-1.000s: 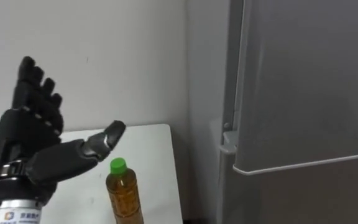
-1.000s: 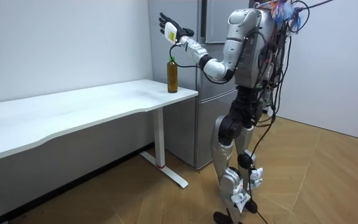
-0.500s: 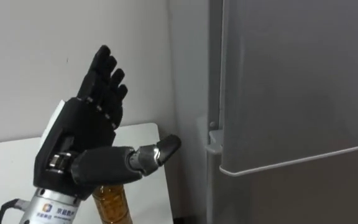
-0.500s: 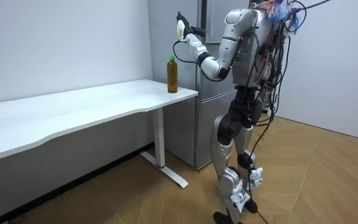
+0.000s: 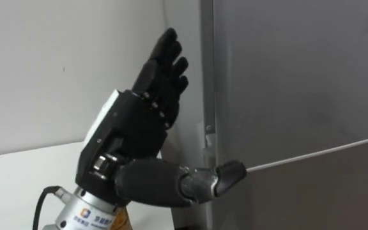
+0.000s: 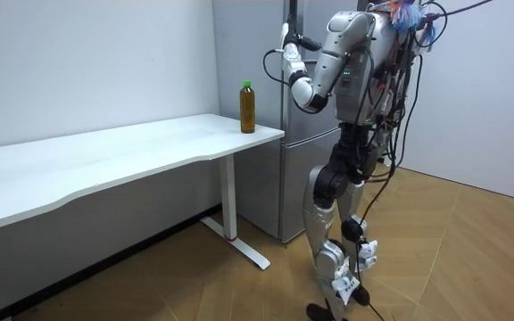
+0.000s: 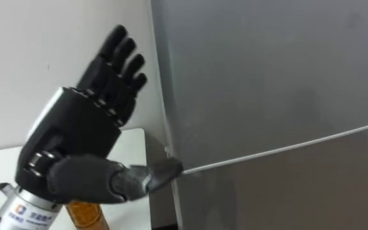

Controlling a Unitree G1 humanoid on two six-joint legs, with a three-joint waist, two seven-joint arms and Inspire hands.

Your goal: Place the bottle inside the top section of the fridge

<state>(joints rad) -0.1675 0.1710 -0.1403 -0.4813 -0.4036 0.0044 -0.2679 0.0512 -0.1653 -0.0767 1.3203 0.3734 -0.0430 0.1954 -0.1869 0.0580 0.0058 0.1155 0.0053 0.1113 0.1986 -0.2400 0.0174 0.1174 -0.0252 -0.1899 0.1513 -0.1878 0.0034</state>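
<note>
Holding nothing, your left hand (image 5: 130,137) is up beside the fridge (image 5: 299,96), its back turned away from the head camera. Its fingers (image 5: 165,64) are straight and point upward, and the thumb (image 5: 203,182) sticks out sideways. You have the thumb tip right at the fridge's left edge, level with the thin seam (image 5: 312,155) between upper and lower doors; whether it touches cannot be told. Both doors are shut. The bottle (image 6: 247,107) stands upright on the corner of the white table (image 6: 105,152) nearest the fridge, well apart from the hand.
</note>
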